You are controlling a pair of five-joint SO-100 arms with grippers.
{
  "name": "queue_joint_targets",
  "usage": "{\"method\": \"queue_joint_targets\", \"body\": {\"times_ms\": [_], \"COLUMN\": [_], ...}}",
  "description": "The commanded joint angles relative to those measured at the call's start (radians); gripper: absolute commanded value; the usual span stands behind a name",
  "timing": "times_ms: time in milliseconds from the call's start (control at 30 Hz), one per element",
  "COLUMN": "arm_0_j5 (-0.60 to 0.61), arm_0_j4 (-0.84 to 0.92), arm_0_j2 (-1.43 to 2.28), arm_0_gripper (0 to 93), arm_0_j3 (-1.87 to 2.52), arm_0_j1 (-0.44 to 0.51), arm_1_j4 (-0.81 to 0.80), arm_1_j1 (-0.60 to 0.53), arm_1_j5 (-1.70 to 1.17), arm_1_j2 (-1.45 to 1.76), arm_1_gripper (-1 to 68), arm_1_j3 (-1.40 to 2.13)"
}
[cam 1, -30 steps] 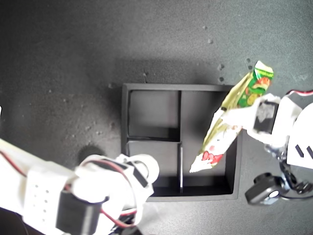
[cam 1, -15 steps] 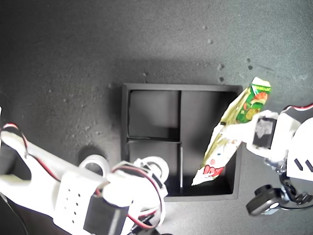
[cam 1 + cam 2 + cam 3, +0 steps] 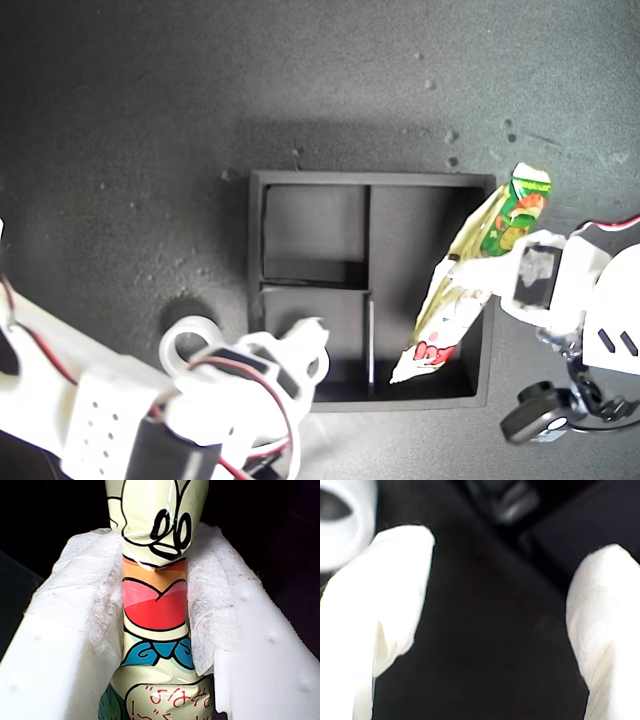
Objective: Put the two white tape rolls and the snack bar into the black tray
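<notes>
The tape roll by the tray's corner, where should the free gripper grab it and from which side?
Take the tape roll by one wall of its ring, coming from above with one finger in the hole and one outside. It seems to lie flat on the mat beside the tray, hole up. My second gripper is open and near it; my first gripper holds the snack bar.

Your first gripper point(image 3: 155, 625), white plastic jaws with white padded fingers point(image 3: 95, 595): clamped on long narrow white snack bar with red and green print point(image 3: 470, 275), bar tilted; arm enters from exterior view's right. Your second gripper point(image 3: 495, 605), white padded fingertips point(image 3: 395, 590) spread apart, nothing between; arm reaches in from exterior view's lower left.
</notes>
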Motion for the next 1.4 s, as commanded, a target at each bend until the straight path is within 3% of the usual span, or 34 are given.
{"method": "queue_joint_targets", "body": {"times_ms": [0,67,200,500,733,800,1067,1100,1367], "arm_0_j5": [-0.092,-0.144,-0.218,-0.342,-0.397,-0.391,-0.308,-0.302,-0.319], "arm_0_j4": [0.012,0.005,-0.06,-0.31,-0.529,-0.566,-0.707,-0.715,-0.732], "arm_0_j2": [0.285,0.356,0.439,0.538,0.555,0.537,0.456,0.442,0.356], "arm_0_gripper": [19.8,20.1,21.7,21.2,20.2,20.1,20.6,20.7,20.4], "arm_0_j3": [0.278,0.383,0.598,0.87,1.02,1.039,1.075,1.075,1.094], "arm_0_j1": [-0.034,-0.014,0.049,0.273,0.35,0.348,0.282,0.273,0.216], "arm_1_j4": [-0.02,-0.018,-0.012,0.178,0.436,0.532,0.884,0.884,0.884], "arm_1_j1": [-0.017,-0.025,-0.032,-0.006,0.049,0.049,0.037,0.023,-0.074], "arm_1_j5": [-0.005,-0.008,-0.014,-0.026,0.087,0.153,0.54,0.574,0.693], "arm_1_j2": [0.0,-0.018,-0.064,-0.083,-0.072,-0.072,-0.072,-0.057,-0.031], "arm_1_gripper": [-0.2,1.0,16.6,25.1,18.8,17.6,2.4,-0.1,-0.3], "arm_1_j3": [-0.043,-0.06,-0.103,-0.278,-0.621,-0.716,-0.989,-0.977,-0.928]}}
